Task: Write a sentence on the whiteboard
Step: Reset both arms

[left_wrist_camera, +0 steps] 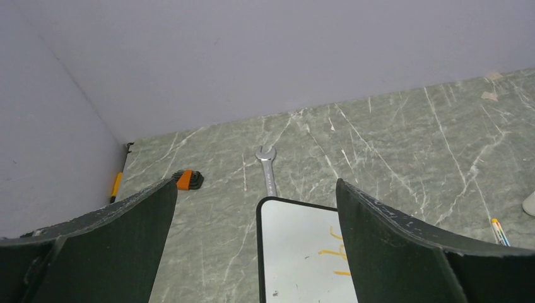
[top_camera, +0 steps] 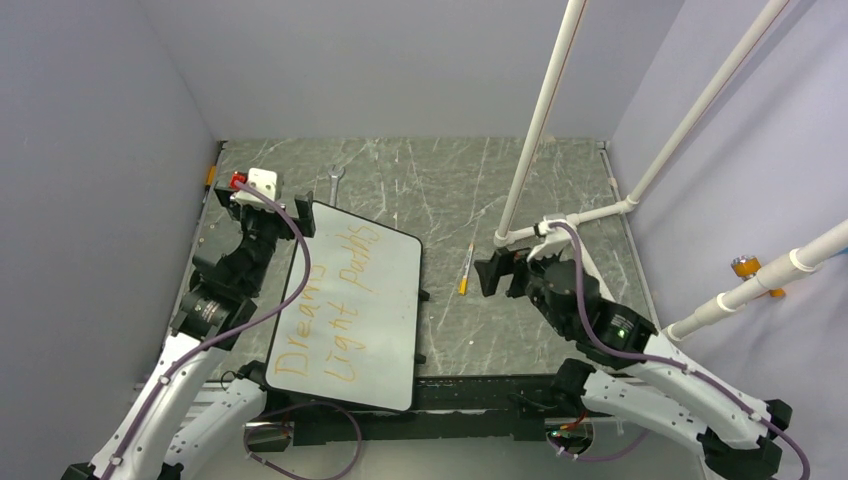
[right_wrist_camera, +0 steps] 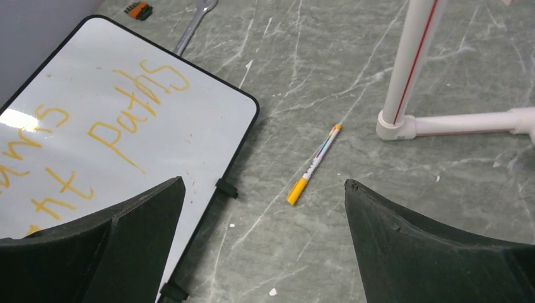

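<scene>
- Orange-yellow handwriting, the sentence (top_camera: 327, 308), can be read whole only from the top external camera: "Dreams" above "Light paths", running up the large white black-rimmed whiteboard (top_camera: 385, 300).
- That board lies flat and skewed on the grey-green marbled table (top_camera: 450, 180), left of centre, its near end at the table's front edge.
- Right wrist view shows the board's small black clips (right_wrist_camera: 226, 188) and the coloured print on the yellow-capped white marker pen (right_wrist_camera: 313, 165), which lies on the table apart from the board.
- Left wrist view shows an orange-and-black hex key set (left_wrist_camera: 188, 179) near the wall, and a silver wrench (left_wrist_camera: 267, 168) just beyond the board's far corner.
- Left gripper (left_wrist_camera: 255, 183) reaches over that corner, jaws spread wide, holding nothing.
- Right gripper (right_wrist_camera: 263, 182) hovers high beside the marker, also fully spread and empty, near the white pipe frame (top_camera: 540, 120).
</scene>
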